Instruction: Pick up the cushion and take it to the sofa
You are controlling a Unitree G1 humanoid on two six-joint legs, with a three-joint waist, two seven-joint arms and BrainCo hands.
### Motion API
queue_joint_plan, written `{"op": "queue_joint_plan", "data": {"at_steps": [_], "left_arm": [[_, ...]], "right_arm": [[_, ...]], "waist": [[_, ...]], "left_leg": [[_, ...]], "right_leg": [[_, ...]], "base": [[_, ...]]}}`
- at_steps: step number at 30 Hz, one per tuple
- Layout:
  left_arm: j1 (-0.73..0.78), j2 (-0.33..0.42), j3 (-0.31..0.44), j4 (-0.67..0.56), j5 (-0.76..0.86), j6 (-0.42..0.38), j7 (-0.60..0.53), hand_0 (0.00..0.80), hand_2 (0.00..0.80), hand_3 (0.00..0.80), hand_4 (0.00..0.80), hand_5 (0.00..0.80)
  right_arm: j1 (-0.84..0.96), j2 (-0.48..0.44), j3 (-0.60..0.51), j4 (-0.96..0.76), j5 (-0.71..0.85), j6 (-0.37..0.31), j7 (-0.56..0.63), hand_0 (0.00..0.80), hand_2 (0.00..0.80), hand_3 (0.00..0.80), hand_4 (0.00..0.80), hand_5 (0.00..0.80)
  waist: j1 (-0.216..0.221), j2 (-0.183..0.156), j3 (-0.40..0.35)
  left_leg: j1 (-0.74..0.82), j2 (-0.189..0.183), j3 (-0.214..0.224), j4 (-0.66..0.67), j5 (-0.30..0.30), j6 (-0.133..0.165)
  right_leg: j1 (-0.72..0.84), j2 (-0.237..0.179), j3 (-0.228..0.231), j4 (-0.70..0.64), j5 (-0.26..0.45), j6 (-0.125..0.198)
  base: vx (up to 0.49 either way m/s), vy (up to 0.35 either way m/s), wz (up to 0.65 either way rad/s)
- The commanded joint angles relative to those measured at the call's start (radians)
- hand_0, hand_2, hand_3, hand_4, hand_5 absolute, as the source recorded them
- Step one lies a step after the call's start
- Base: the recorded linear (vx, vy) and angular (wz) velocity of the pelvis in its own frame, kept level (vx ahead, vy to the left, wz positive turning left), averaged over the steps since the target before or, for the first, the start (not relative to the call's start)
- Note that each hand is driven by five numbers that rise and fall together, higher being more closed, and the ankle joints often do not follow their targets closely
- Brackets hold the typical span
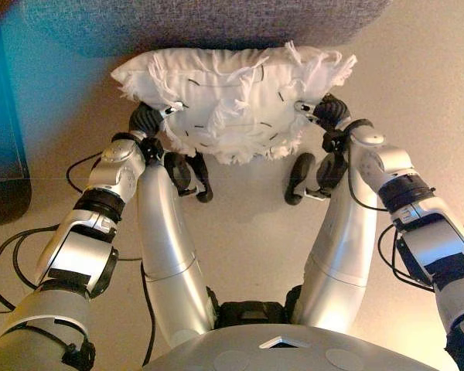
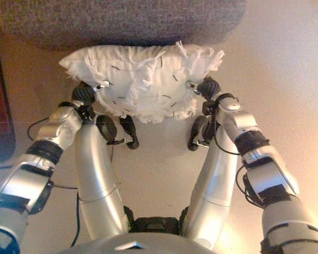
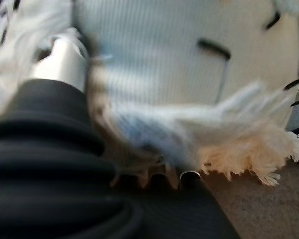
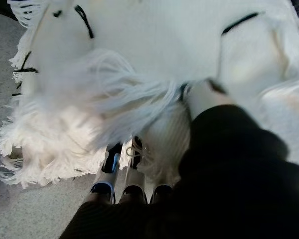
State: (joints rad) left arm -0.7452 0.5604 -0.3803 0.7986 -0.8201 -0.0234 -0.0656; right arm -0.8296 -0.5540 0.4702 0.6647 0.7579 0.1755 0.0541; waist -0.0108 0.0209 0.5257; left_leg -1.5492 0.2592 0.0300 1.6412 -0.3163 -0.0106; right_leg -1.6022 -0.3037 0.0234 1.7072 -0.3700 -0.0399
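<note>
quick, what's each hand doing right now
Left hand: closing on the cushion, thumb above, fingers beneath.
Right hand: closing on the cushion's other side.

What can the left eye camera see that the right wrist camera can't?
Only the left eye view shows the whole cushion between the left hand and right hand, right in front of the grey sofa. Only the right wrist view shows, close up, the right hand's fingers going under the fringe and its thumb on top. Both show the white fringed cushion with black stitches and the pale floor.
</note>
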Motion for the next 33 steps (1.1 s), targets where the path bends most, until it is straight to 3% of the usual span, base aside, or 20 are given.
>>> {"op": "queue_joint_plan", "data": {"at_steps": [1,11,16,23,28,33], "left_arm": [[-0.026,-0.132,-0.018,-0.133,-0.027,-0.046,-0.062,0.800,0.800,0.800,0.800,0.800],[0.008,-0.150,0.014,-0.162,-0.002,-0.080,-0.052,0.800,0.800,0.800,0.800,0.800],[0.012,-0.162,0.027,-0.174,0.023,-0.169,-0.063,0.800,0.800,0.800,0.800,0.800],[0.067,-0.207,0.050,-0.200,0.123,-0.364,0.006,0.800,0.800,0.800,0.800,0.800],[0.108,-0.231,0.058,-0.249,0.142,-0.483,0.087,0.800,0.800,0.800,0.800,0.800],[0.180,-0.236,0.064,-0.335,0.132,-0.492,0.131,0.800,0.800,0.800,0.800,0.800]], "right_arm": [[-0.014,0.105,0.054,-0.112,0.046,-0.026,0.078,0.800,0.800,0.800,0.800,0.800],[0.009,0.107,0.055,-0.130,0.054,-0.076,0.092,0.800,0.800,0.800,0.800,0.800],[0.024,0.113,0.032,-0.137,0.061,-0.140,0.081,0.800,0.800,0.800,0.800,0.800],[0.100,0.121,-0.018,-0.168,0.016,-0.317,0.075,0.800,0.800,0.800,0.800,0.800],[0.169,0.157,-0.068,-0.258,0.001,-0.431,0.067,0.800,0.800,0.800,0.800,0.800],[0.294,0.191,-0.090,-0.379,-0.117,-0.460,-0.016,0.800,0.800,0.800,0.800,0.800]], "waist": [[0.003,0.003,-0.006],[0.007,0.014,-0.006],[0.004,0.031,-0.006],[-0.012,0.035,-0.006],[-0.019,0.030,-0.006],[-0.006,0.011,-0.066]], "left_leg": [[-0.021,0.009,0.043,0.079,-0.073,0.056],[-0.021,0.009,0.035,0.081,-0.058,0.048],[-0.019,-0.003,0.017,-0.006,-0.009,0.028],[0.203,-0.038,0.022,-0.345,0.094,-0.005],[0.417,-0.084,0.048,-0.629,0.161,-0.018],[0.671,-0.147,0.069,-0.926,0.224,-0.016]], "right_leg": [[0.034,-0.028,0.062,-0.054,0.059,-0.041],[0.037,-0.019,0.059,-0.043,0.062,-0.047],[0.064,-0.004,0.023,-0.123,0.086,-0.048],[0.278,0.024,-0.012,-0.475,0.199,-0.013],[0.483,0.050,-0.033,-0.708,0.276,0.047],[0.733,0.030,-0.094,-1.009,0.347,0.095]], "base": [[0.000,0.000,0.00],[0.004,0.000,-0.01],[-0.022,0.010,-0.01],[-0.079,0.052,-0.21],[-0.089,0.054,-0.29],[0.056,0.016,0.04]]}}
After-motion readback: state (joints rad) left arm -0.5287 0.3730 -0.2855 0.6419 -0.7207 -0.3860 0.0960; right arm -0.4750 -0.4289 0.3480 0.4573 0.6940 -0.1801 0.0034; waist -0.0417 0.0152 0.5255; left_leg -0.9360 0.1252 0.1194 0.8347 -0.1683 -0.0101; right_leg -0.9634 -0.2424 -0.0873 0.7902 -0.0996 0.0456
